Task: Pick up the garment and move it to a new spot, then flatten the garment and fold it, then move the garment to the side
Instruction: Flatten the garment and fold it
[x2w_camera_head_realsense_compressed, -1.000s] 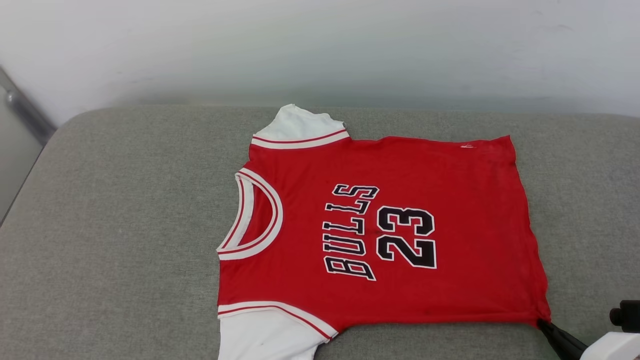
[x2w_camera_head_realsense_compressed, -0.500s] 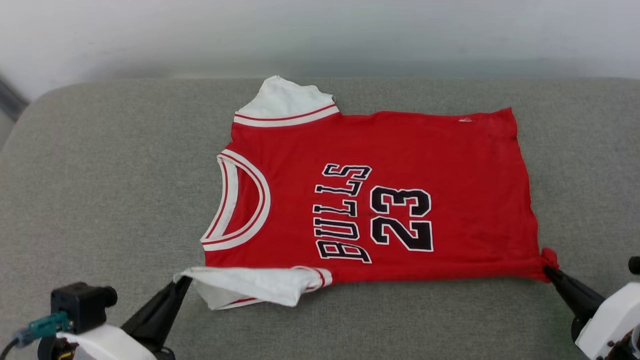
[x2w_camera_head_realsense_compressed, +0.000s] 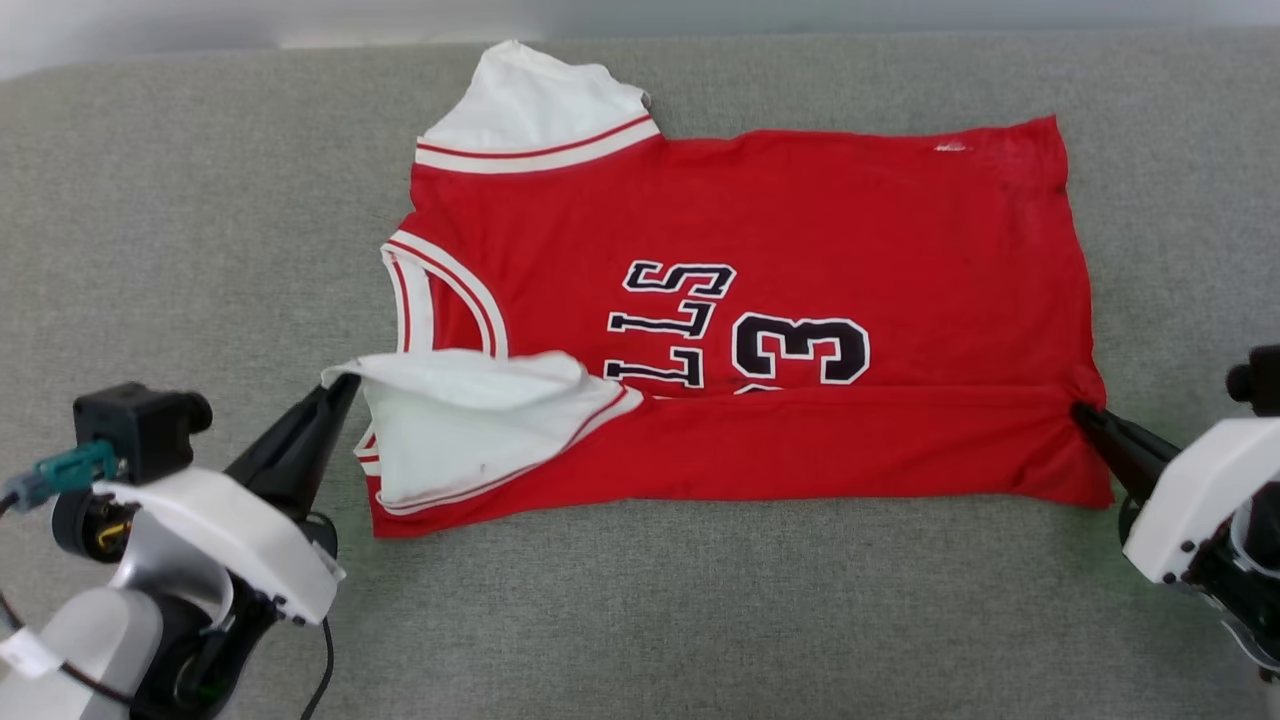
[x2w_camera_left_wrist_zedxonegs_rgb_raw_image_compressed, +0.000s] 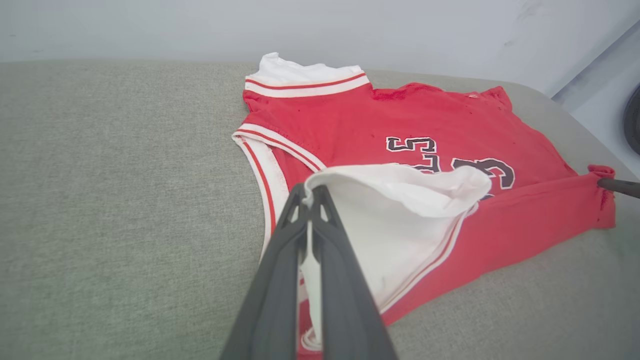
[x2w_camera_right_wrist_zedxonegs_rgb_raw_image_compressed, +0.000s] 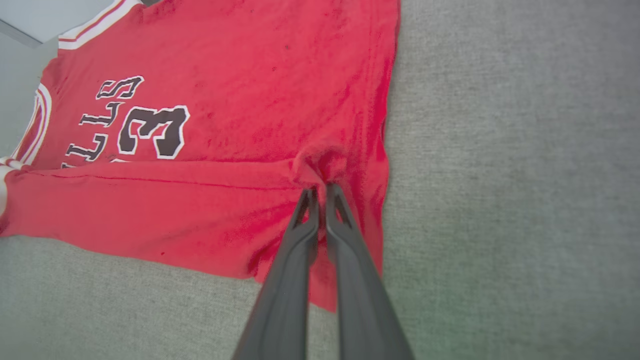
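Folding is under way: the jersey (x2w_camera_head_realsense_compressed: 760, 220) lies chest-up on the grey cushion (x2w_camera_head_realsense_compressed: 200, 200), stretched between the two pincers, and its near edge is being turned over onto the front. The left pincer (x2w_camera_head_realsense_compressed: 340, 385) is pressed together on the tip of the white sleeve (x2w_camera_head_realsense_compressed: 470, 420), holding it well above the cloth, with the neckline right beyond its tips. The right pincer (x2w_camera_head_realsense_compressed: 1080, 410) is nipped tight on the bunched hem corner at the other end, red cloth puckering around its tips.

A second ago the jersey was dead flat with all the lettering on show. Half a second ago both pincers had their corners and the sleeve had started to lift. Now the edge has travelled inward: a red band runs from one pincer to the other, and it has swallowed the nearer letters and the 2, leaving the 3 clear. The far sleeve (x2w_camera_head_realsense_compressed: 530, 100), well beyond the left pincer, lies as it did.

I'd say flattening is done and the first lengthwise fold is about half made. Both ends need to advance level, or the crease will skew.
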